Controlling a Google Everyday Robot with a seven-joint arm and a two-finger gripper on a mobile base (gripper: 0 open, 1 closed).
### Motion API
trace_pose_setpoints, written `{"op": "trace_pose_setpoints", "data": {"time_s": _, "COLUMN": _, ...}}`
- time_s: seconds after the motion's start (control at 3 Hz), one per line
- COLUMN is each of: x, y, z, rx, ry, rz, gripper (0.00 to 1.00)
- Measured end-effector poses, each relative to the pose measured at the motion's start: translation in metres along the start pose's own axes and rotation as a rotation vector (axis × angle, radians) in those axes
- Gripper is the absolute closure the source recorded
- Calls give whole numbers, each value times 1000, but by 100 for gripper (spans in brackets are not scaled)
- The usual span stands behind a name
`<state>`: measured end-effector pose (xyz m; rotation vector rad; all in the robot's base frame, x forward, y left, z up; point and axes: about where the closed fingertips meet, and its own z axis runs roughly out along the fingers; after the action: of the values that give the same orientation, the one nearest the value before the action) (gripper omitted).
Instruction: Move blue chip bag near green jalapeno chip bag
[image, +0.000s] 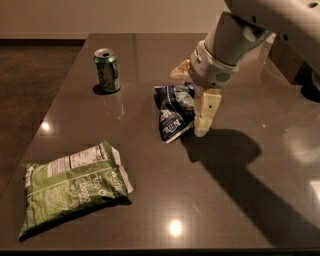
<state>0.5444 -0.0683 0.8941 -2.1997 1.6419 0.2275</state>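
Navy foil is what you are after: the blue chip bag (172, 114) lies crumpled near the middle of the dark table (235, 210). It is well apart from the green jalapeno chip bag (75, 185), which lies flat at the near left corner. The gripper (190, 100) hangs low over the blue bag's right side, its jaws spread wide and holding nothing. One finger (206, 114) points down just beside the bag's right edge; the other shows behind the bag's top end. How high they are above the tabletop, and whether either one touches the foil, you cannot tell from here.

By my reading you are at or nearing the grasp step. Whether the approach is finished or the jaws have yet to come down, you cannot tell, but the carry is not yet begun. The next move calls for coming down over the bag as far as is still needed and closing on it firmly enough that the slick, wrinkled foil does not slip out. Then lift it clear of the table and take it toward the near left. Set it down just beside the green bag, not on top of it. Keep your path away from the green soda can (107, 70) standing upright at the far left. It is no part of this job, and a brush of the arm would likely tip it.
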Motion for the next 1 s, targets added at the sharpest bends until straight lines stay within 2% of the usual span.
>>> {"op": "trace_pose_setpoints", "data": {"time_s": 0.33, "x": -1, "y": -6, "z": 5, "rx": -13, "ry": -10, "rz": -4, "gripper": 10}}
{"op": "trace_pose_setpoints", "data": {"time_s": 1.0, "x": -15, "y": -6, "z": 8, "rx": -30, "ry": -26, "rz": -45, "gripper": 56}}
